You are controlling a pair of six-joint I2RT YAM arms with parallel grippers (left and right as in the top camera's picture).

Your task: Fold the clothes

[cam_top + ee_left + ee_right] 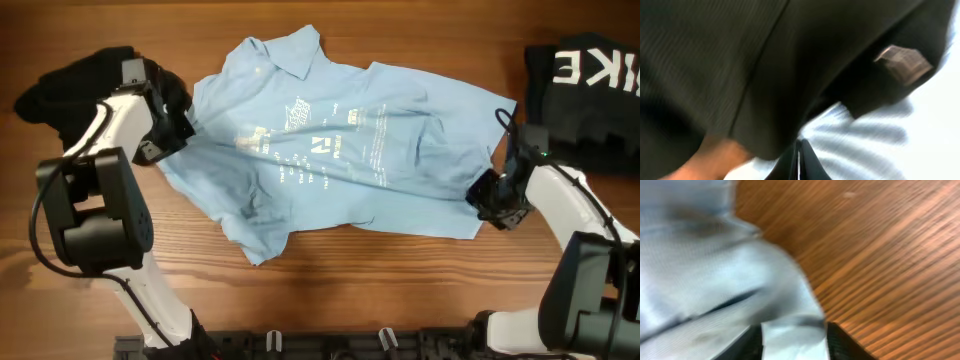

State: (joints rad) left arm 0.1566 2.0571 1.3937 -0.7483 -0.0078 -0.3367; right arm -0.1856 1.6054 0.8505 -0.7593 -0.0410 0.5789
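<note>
The light blue collared shirt lies spread and wrinkled across the middle of the wooden table, its white print facing up. My left gripper is at the shirt's left edge. In the left wrist view its fingers are pressed together, with pale blue cloth right at the tips. My right gripper is at the shirt's lower right corner. In the right wrist view its fingers stand wide apart with a fold of the shirt lying between them.
A black garment lies bunched at the far left beside my left arm and fills most of the left wrist view. Another black garment with white letters lies at the far right. Bare wood runs along the front.
</note>
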